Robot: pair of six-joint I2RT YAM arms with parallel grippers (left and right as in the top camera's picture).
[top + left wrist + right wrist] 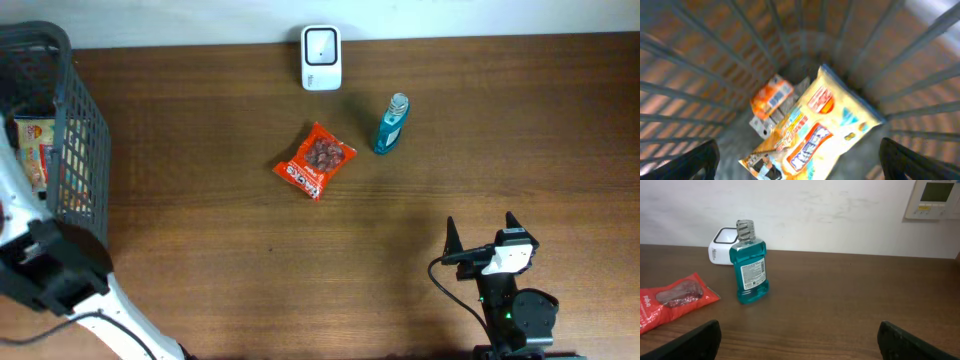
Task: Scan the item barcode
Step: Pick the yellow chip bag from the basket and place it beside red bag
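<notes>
Dark brown wood makes up the table (300, 285). At its near edge on the right side the right gripper (481, 230) hangs low, pointing toward the far wall, its jaws spread wide with nothing between them. On the left side the left arm reaches over the near end of a dark wire basket (88, 130) that stands at the table's left edge. The left gripper (800, 164) looks down into it at a slant, its black fingertips (692, 160) far apart at the bottom corners of the wrist view, released and gripping nothing. Below it, on the basket floor, a yellow snack bag (817, 127) lies flat and slantwise. A small orange packet (771, 96) lies just beside the bag's upper left edge, next to a grey piece (762, 125) too blurred to name. Farther out, about mid-table, a red snack pouch (316, 160) lies flat on the bare wood, well apart from both grippers. Just beyond it and to its right a blue mouthwash bottle (390, 127) stands upright with a clear ribbed cap, near the pouch but not touching it. Its white label faces the right wrist camera, the print too small to read. Farthest back, against the pale wall, a white barcode scanner (321, 57) sits on the table, behind the pouch and left of the bottle. High on the wall, at the right of the right wrist view, hangs a beige control panel (934, 199) with a small screen.
</notes>
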